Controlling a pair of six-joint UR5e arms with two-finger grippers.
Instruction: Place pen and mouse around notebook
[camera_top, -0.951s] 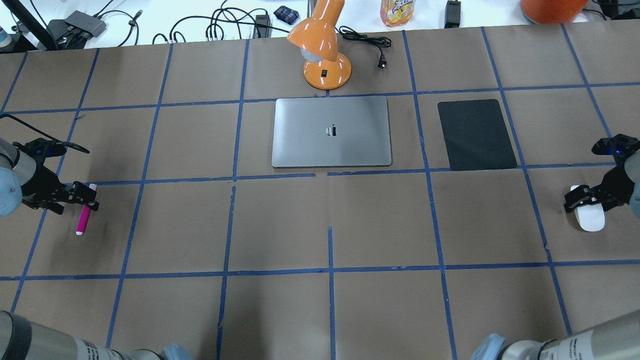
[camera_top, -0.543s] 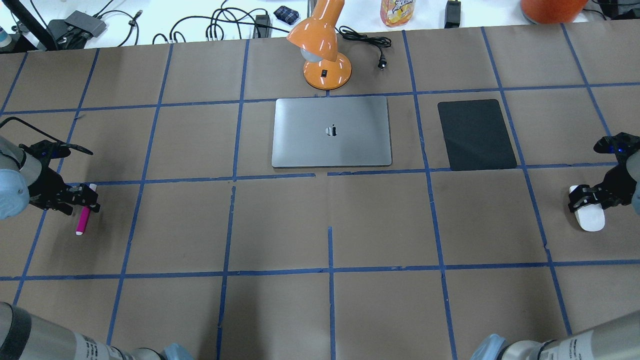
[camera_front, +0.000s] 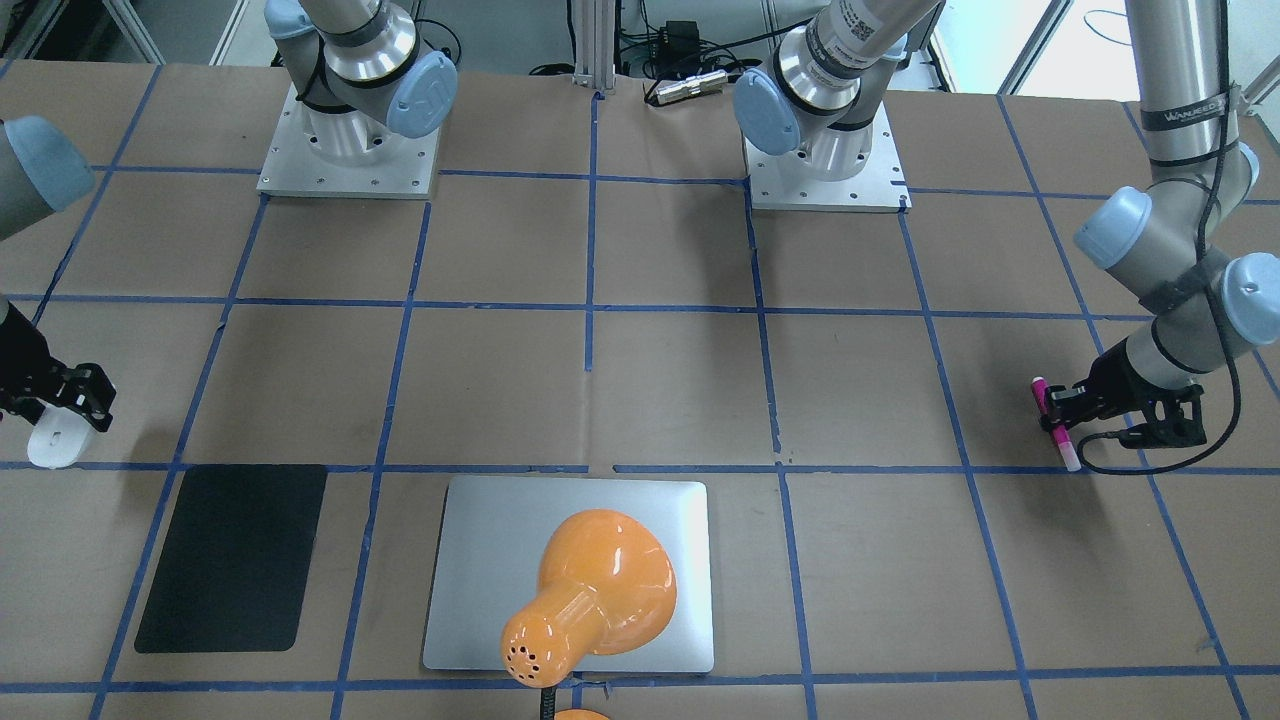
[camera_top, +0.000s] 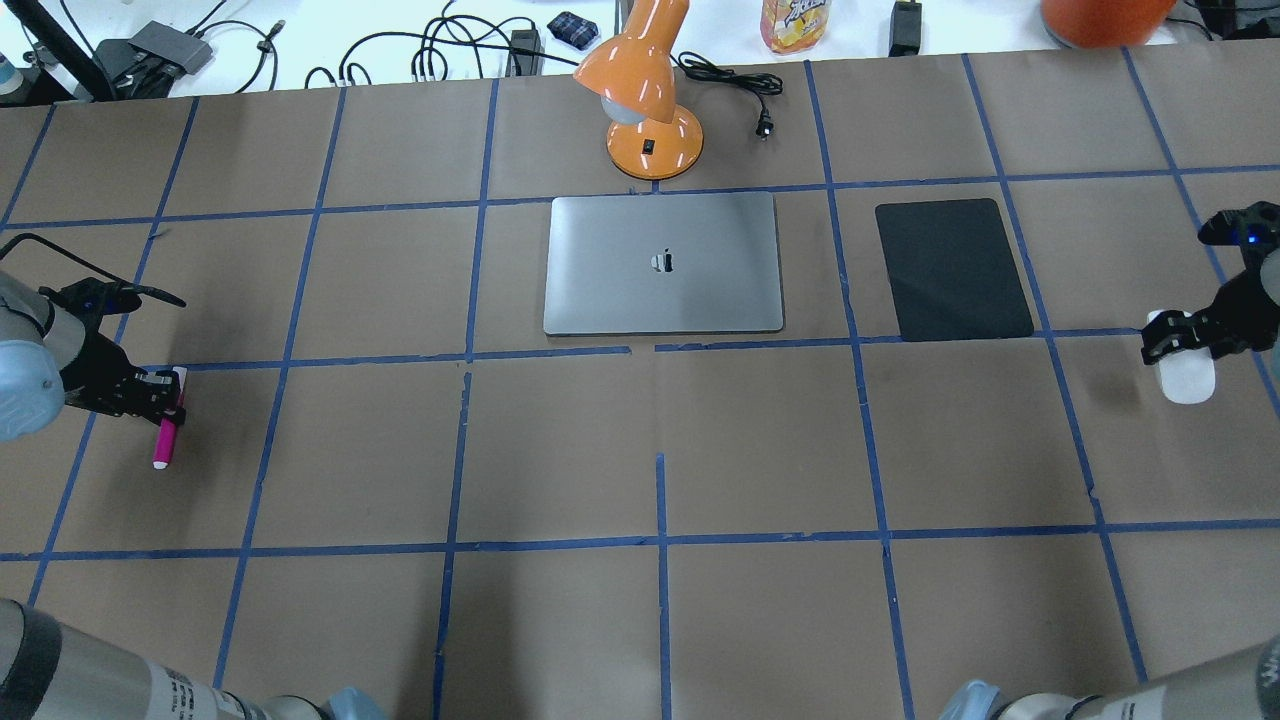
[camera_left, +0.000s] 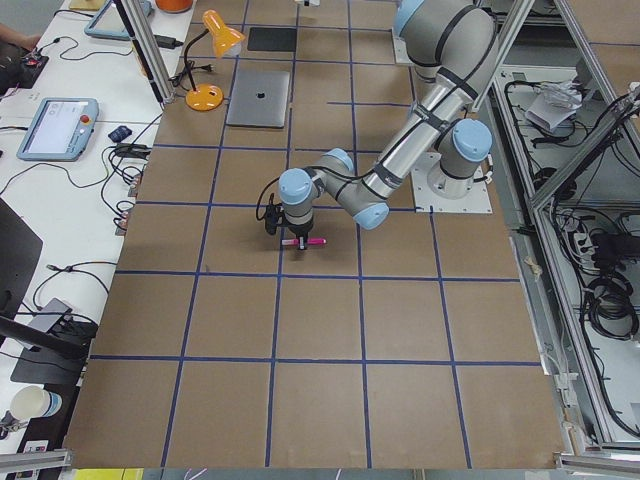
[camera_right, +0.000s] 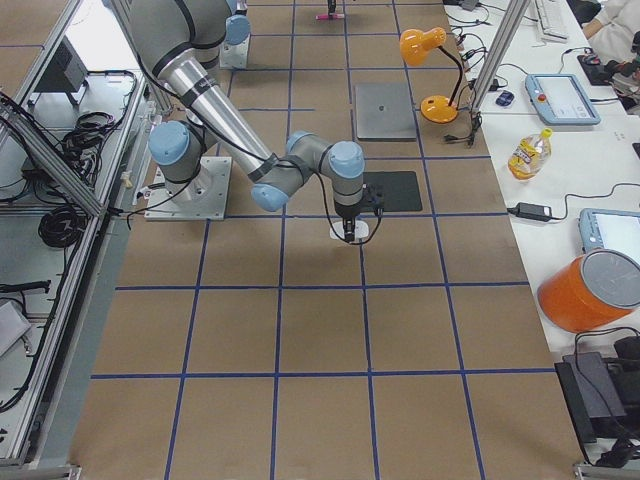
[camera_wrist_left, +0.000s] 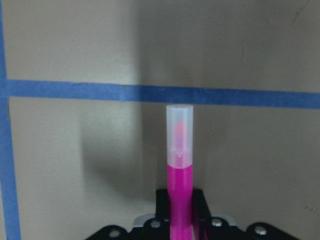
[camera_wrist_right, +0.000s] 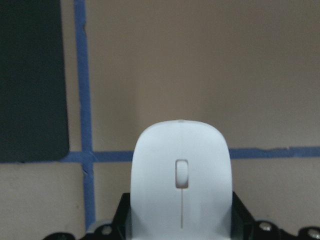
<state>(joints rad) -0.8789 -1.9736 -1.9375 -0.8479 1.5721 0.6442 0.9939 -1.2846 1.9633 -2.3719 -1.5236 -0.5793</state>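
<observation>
The magenta pen (camera_top: 165, 432) with its pale cap lies far out at the table's left side, and my left gripper (camera_top: 163, 400) is shut on its middle. In the left wrist view the pen (camera_wrist_left: 179, 165) sticks out forward from between the fingers. The white mouse (camera_top: 1187, 381) is at the far right, with my right gripper (camera_top: 1172, 342) shut on its rear; the right wrist view shows the mouse (camera_wrist_right: 181, 175) held between the fingers. The silver notebook (camera_top: 663, 262) lies closed at the centre back, far from both grippers.
An orange desk lamp (camera_top: 650, 100) stands just behind the notebook, its cord trailing right. A black mat (camera_top: 953, 268) lies right of the notebook, between it and the mouse. In the front-facing view the lamp (camera_front: 590, 590) covers part of the notebook (camera_front: 480, 560).
My right gripper has carried the mouse away from the robot, toward the level of the black mat. My left gripper's fingers have closed in on the pen, which has barely moved.
</observation>
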